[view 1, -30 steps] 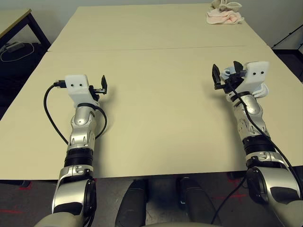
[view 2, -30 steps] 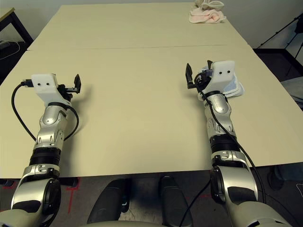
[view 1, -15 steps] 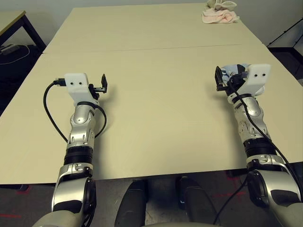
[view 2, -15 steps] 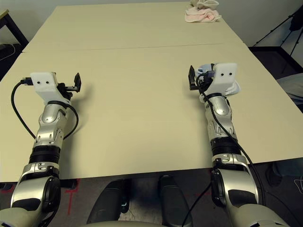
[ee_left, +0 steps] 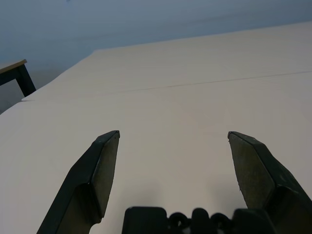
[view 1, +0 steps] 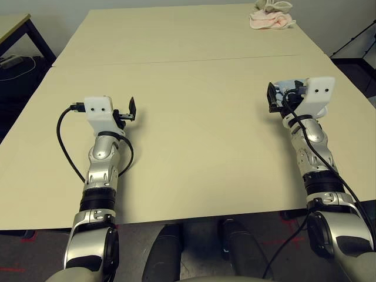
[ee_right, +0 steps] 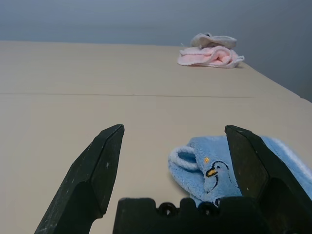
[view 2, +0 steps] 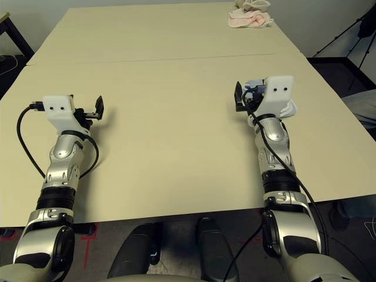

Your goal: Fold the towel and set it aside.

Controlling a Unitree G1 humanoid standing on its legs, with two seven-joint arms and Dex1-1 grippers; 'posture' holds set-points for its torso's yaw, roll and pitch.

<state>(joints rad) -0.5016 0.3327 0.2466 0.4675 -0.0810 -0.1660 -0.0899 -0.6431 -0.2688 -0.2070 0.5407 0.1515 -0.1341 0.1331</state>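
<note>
Lay crumpled near table [view 1: 194,88] edge on robot's right: towel [ee_right: 214,168], light-blue terry w/ penguin print, just past right gripper [ee_right: 173,161], partly behind its far finger. Looked light, soft, floppy; prob best pinched at white-piped edge or corner. Bunched up, so no clear long axis or heading. Both right and left gripper [ee_left: 173,163] spread wide, nothing held.

towel [ee_right: 214,170] mostly hidden behind right end effector [ee_right: 175,161], extent unclear

One blue towel [ee_right: 209,170], two pincers [ee_left: 173,146] [ee_right: 173,146].
</note>
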